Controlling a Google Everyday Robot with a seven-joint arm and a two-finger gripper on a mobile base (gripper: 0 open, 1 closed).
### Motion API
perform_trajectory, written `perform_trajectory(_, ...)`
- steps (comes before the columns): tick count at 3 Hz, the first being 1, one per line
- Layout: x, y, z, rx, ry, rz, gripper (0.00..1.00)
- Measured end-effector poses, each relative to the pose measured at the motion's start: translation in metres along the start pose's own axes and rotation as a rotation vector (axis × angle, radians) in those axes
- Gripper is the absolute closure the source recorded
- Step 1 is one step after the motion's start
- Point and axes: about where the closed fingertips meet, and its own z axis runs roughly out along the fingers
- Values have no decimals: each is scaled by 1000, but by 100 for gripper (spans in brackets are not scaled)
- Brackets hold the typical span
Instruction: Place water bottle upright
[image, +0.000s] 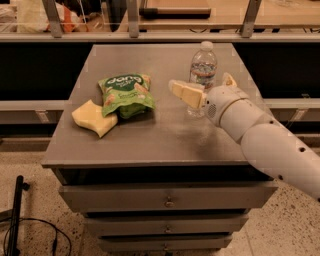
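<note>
The water bottle, clear with a white cap, stands upright on the grey tabletop at the back right. My gripper reaches in from the right at the bottle's lower half. It is open, with one cream finger stretched out in front and to the left of the bottle and the other finger to its right. The bottle's base is partly hidden behind the left finger and the wrist.
A green snack bag lies left of centre on the table, with a yellow sponge-like piece at its front left. Drawers sit below the top. A shelf rail runs behind. A black stand and cable are on the floor at left.
</note>
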Motion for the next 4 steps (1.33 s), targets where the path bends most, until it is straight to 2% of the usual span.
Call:
perform_trajectory(1,-5,-4,2,-1,7,-7,0)
perform_trajectory(2,-21,-11,0,-14,23,-32,0)
perform_trajectory(3,-49,-34,-6,-43,28,-88,0)
perform_trajectory(4,-78,-64,-3,-98,10,-102,0)
